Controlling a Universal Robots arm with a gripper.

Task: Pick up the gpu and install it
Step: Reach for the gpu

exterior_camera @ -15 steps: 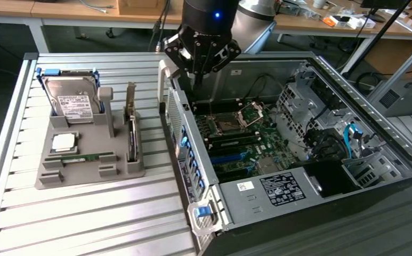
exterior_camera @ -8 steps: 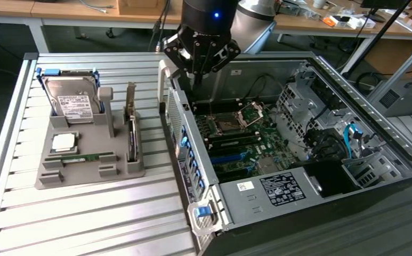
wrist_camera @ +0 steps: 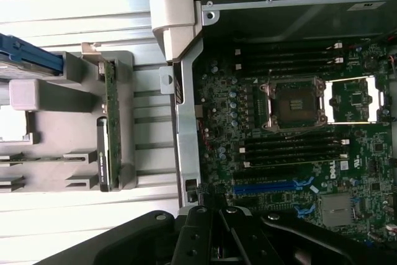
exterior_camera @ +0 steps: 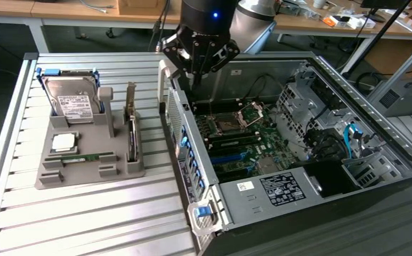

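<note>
The gpu (exterior_camera: 130, 127) stands on edge in a slot of the grey holder (exterior_camera: 85, 175), a thin dark green card with a silver bracket at its far end. In the wrist view the gpu (wrist_camera: 110, 113) appears edge-on beside the case wall. My gripper (exterior_camera: 195, 81) hangs above the near wall of the open computer case (exterior_camera: 191, 160), to the exterior view's right of the gpu and apart from it. Its black fingers (wrist_camera: 205, 237) are shut together with nothing between them. The motherboard (exterior_camera: 237, 140) lies exposed inside, with blue card slots (wrist_camera: 267, 186).
The grey holder also carries a hard drive (exterior_camera: 74, 102) with a white label, a processor chip (exterior_camera: 64, 141) and a green memory stick (exterior_camera: 85, 158). All rests on a ribbed metal table (exterior_camera: 85, 224). Drive cages and cables (exterior_camera: 333, 136) fill the case's right side.
</note>
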